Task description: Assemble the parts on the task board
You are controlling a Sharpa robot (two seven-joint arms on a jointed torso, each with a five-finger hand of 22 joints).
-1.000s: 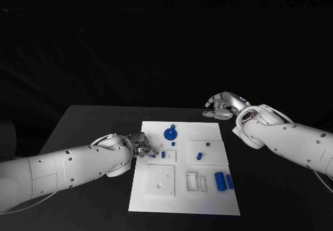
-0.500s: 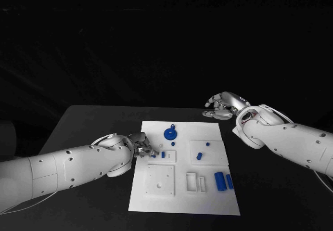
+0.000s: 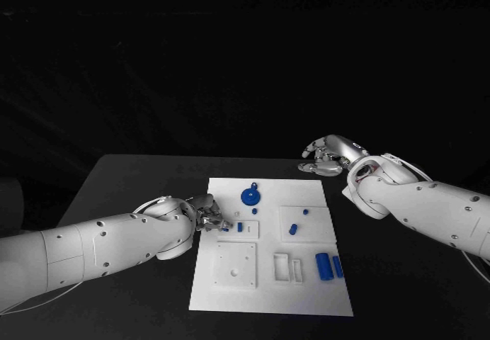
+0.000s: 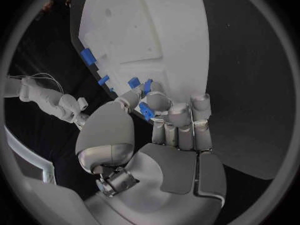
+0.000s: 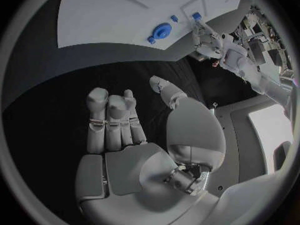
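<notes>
On the black table (image 3: 133, 177), seen from the head camera, the white task board (image 3: 268, 297) lies between the two arms. A blue disc (image 3: 250, 196) sits near its far edge, a small blue peg (image 3: 293, 229) lies on the square block to the right, another small blue piece (image 3: 240, 227) on the block at left, and two blue cylinders (image 3: 330, 266) lie side by side near the right edge. The left hand (image 3: 207, 214) rests at the board's left edge, fingers curled over something blue; the right hand (image 3: 332, 156) hovers beyond the far right corner, well apart from every part.

Left wrist view: the left hand (image 4: 164, 116) pinches a small blue part (image 4: 146, 110) between thumb and fingertips, over the small block on the board (image 4: 156, 30).

Right wrist view: the right hand (image 5: 134, 130) is relaxed, fingers apart, grasping nothing, over bare table short of the board (image 5: 112, 20).

Judgement: assembly looks early. Most parts lie loose, one is in hand awaiting seating, and the rest remain to be fitted.
</notes>
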